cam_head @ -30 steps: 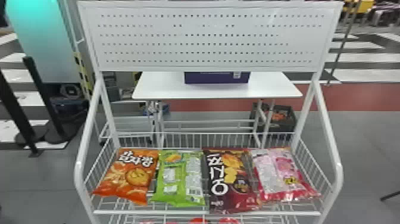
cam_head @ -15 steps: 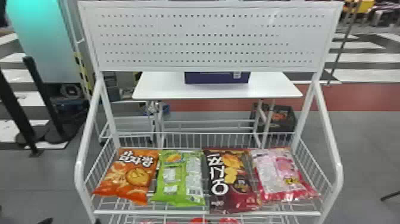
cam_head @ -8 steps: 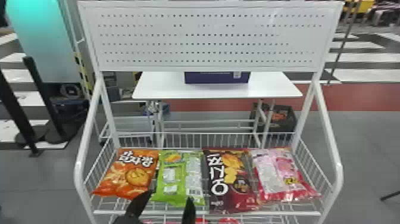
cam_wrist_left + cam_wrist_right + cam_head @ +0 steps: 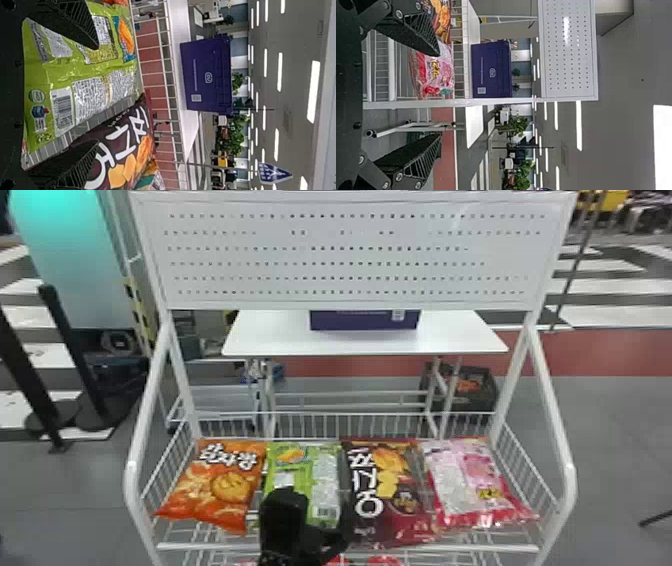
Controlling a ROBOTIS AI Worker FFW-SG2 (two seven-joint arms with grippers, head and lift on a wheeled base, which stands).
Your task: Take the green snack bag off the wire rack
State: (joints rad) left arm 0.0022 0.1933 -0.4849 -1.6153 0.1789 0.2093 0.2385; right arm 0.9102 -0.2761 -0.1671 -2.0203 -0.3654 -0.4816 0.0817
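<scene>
The green snack bag (image 4: pixel 327 470), a soft pillow of glossy, crinkled film, lay on the wire rack (image 4: pixel 200 547), between the orange bag (image 4: pixel 230 485) and the dark brown bag (image 4: pixel 395 490). My left gripper (image 4: pixel 317 507) was over its near part, black fingers spread wide with nothing clamped between them. In the left wrist view, one ribbed, wedge-shaped finger overlapped the green film and the other lay across the brown bag; I could not tell whether either touched. Beyond the brown bag sat the pink bag (image 4: pixel 455 475), shiny and puffed. Thin white wires fenced the bags in, framed by round, smooth tubing. Above stood a flat white panel (image 4: pixel 350 250) punched with rows of small holes, and behind it a boxy purple carton (image 4: pixel 365 321) rested on a smooth white table (image 4: pixel 280 340). My right gripper (image 4: pixel 440 94) was near the rack's right side, its latticed fingers wide apart and empty.
</scene>
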